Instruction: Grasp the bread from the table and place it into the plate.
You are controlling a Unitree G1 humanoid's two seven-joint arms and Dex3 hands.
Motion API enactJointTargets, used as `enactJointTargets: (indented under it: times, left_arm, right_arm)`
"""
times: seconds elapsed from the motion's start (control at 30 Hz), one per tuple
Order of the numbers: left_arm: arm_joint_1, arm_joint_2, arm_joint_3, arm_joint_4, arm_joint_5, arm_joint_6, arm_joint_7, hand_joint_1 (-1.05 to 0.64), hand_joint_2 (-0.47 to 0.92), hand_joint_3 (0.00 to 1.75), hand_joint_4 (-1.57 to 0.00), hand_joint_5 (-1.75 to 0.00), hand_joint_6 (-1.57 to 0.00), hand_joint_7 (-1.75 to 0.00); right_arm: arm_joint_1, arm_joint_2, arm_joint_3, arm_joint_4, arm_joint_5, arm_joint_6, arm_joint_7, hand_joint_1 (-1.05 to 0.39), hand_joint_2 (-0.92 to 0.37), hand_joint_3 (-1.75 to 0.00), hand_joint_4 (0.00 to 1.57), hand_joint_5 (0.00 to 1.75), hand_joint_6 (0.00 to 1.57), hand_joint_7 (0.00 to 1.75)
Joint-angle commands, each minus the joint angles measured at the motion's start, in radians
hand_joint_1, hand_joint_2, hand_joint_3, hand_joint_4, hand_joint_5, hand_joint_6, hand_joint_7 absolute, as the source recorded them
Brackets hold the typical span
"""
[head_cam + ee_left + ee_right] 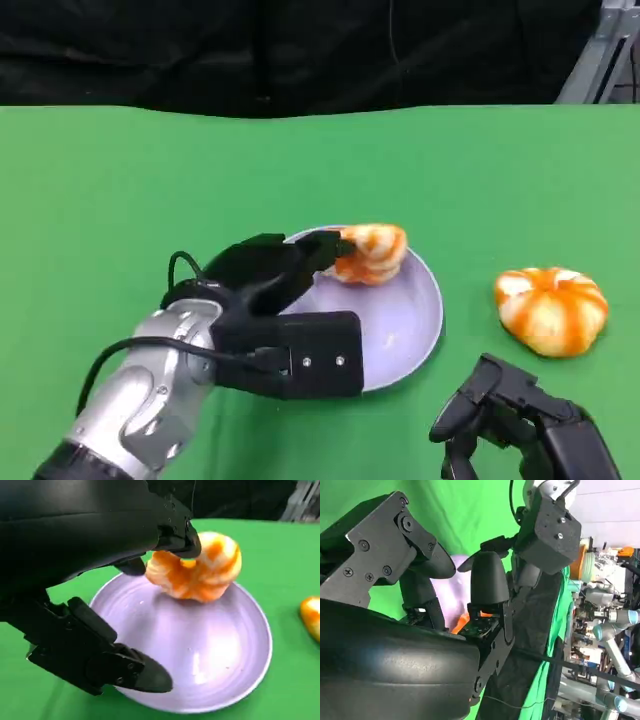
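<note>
Head view: our left hand (285,270) has let go of a bread (370,253) at the far edge of the plate (420,310).
We should draw the hand away from the bread gently so it does not roll off the rim. Our right hand (520,420) rests near the second bread (551,309) on the table, holding nothing; we cannot tell how its fingers lie.

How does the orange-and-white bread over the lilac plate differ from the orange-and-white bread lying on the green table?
The bread over the lilac plate has been let go by the left robot hand and is tilted; the round bread on the green table lies flat, untouched, beside the plate. Both share orange-and-white swirls.
</note>
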Motion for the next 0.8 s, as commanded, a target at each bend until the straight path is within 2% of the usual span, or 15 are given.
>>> enactJointTargets:
  times: [0.03,0.4,0.43,0.47,0.5,0.53,0.6,0.8]
  left_arm:
    - [-0.014,0.022,-0.005,-0.039,0.022,0.035,-0.039,-0.78,0.92,0.28,0.00,-0.26,0.00,-0.01]
    - [-0.012,0.021,-0.005,-0.045,0.024,0.043,-0.045,-0.78,0.92,0.28,0.00,-0.24,0.00,0.00]
    - [0.017,0.063,0.038,-0.100,-0.004,0.006,-0.040,-0.78,0.92,0.28,0.00,-0.24,0.00,0.00]
    - [0.039,0.094,0.071,-0.143,-0.026,-0.021,-0.037,-0.70,0.92,0.28,-0.32,-0.44,-0.32,-0.14]
    - [0.054,0.116,0.093,-0.173,-0.041,-0.040,-0.036,-0.66,0.92,0.28,-0.52,-0.57,-0.52,-0.21]
    - [0.064,0.129,0.106,-0.189,-0.050,-0.052,-0.036,-0.64,0.92,0.28,-0.58,-0.61,-0.59,-0.24]
    - [0.068,0.132,0.109,-0.195,-0.054,-0.057,-0.039,-0.63,0.92,0.28,-0.64,-0.65,-0.66,-0.25]
    - [0.070,0.136,0.109,-0.199,-0.059,-0.058,-0.040,-0.62,0.92,0.28,-0.65,-0.67,-0.68,-0.24]
  right_arm:
    - [0.001,-0.007,-0.008,-0.005,0.011,0.001,-0.001,-0.01,-0.33,-1.40,0.65,1.74,0.65,1.52]
    - [0.001,-0.007,-0.008,-0.005,0.011,0.001,-0.002,-0.01,-0.33,-1.40,0.65,1.73,0.65,1.52]
    - [-0.001,-0.006,-0.008,0.001,0.011,-0.004,-0.002,-0.01,-0.33,-1.40,0.65,1.73,0.65,1.52]
    - [-0.003,-0.006,-0.007,0.006,0.011,-0.008,-0.003,0.00,-0.33,-1.40,0.65,1.74,0.65,1.52]
    - [-0.004,-0.005,-0.007,0.009,0.011,-0.011,-0.003,0.00,-0.33,-1.41,0.65,1.74,0.65,1.52]
    - [-0.005,-0.005,-0.007,0.011,0.011,-0.013,-0.003,0.00,-0.33,-1.41,0.65,1.74,0.65,1.52]
    - [-0.005,-0.005,-0.007,0.012,0.010,-0.013,-0.003,0.00,-0.32,-1.42,0.65,1.75,0.65,1.52]
    - [-0.005,-0.005,-0.007,0.012,0.011,-0.014,-0.004,0.00,-0.32,-1.42,0.65,1.75,0.65,1.52]
